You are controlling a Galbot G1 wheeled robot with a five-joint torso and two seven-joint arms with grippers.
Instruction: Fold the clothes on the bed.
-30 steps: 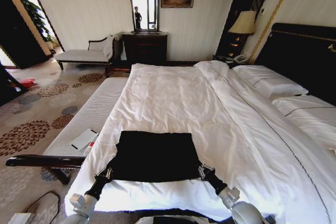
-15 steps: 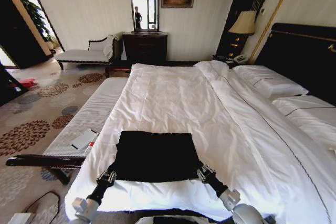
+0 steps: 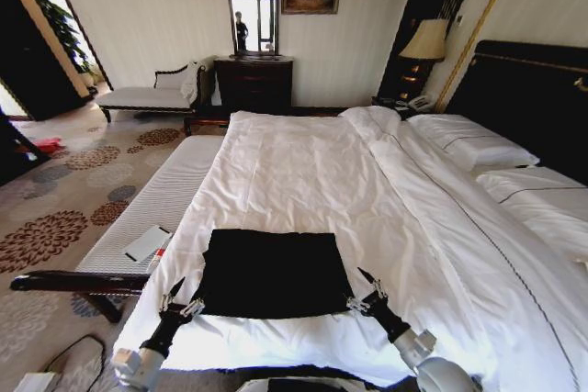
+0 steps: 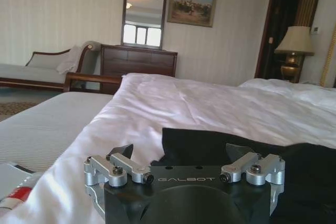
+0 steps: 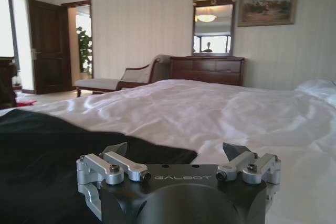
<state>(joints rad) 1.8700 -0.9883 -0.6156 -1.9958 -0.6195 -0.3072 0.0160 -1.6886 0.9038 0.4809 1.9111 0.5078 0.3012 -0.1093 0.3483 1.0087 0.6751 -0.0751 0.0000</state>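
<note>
Black T-shirt [image 3: 268,273], folded into a flat rectangle, lying on the white duvet [image 3: 312,181] at the near side of the bed [image 3: 514,89], left of its middle, near edge parallel to the long side of the bed. No lettering visible on the upward face. At the shirt's near-left corner, left gripper [image 3: 177,296], fingers spread apart and gripping nothing, tips just beside the cloth edge; in the left wrist view the same gripper [image 4: 184,153] splayed wide with the black fabric [image 4: 252,150] lying just beyond it. At the near-right corner, right gripper [image 3: 367,289], likewise released and holding nothing, just beside the hem; in the right wrist view this gripper [image 5: 176,150] parted above the shirt's edge [image 5: 58,150]. Farther off, white pillows [image 3: 469,140] at the far right against the dark headboard. Left of the bed, a pale bench [image 3: 156,204] carrying a white card-like item [image 3: 147,243].
</note>
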